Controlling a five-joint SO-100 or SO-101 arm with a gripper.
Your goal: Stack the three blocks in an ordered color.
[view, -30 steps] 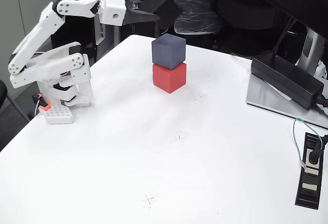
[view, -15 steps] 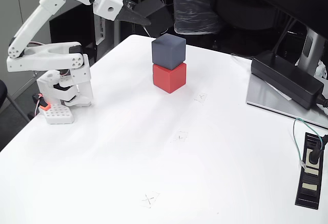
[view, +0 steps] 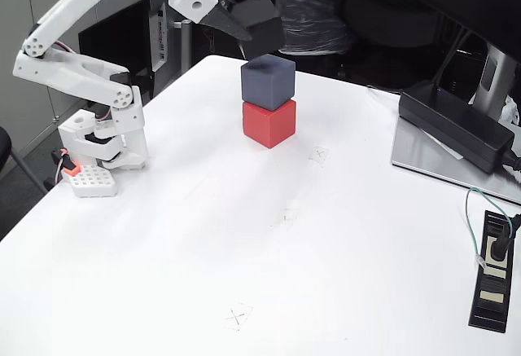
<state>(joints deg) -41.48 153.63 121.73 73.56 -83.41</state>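
A white table [view: 244,250] fills most of the fixed view, matte and faintly marked with small pencilled crosses in front of the stack. Near the table's far edge the red block [view: 269,123] sits on the surface, with the grey block [view: 268,80] resting squarely on top of it. Just above the grey block, and slightly behind it, the black block [view: 259,28] hangs in the air, tilted, clamped between the dark fingers of the gripper [view: 246,32]; it stands clear of the grey block's top.

The white arm [view: 77,63] rises from its base left of the stack, at the table's left edge, with a small white perforated piece [view: 90,181] beside it.

Right of the stack a long black power brick [view: 456,126] lies on a grey slab [view: 440,156], and further right and nearer the camera a black power strip [view: 492,270] holds a plug with a green-tinted cable.

Behind the stack the room is dark and cluttered: a clear plastic bag [view: 309,10] over something bulky, and a monitor stand [view: 492,75] at the right.
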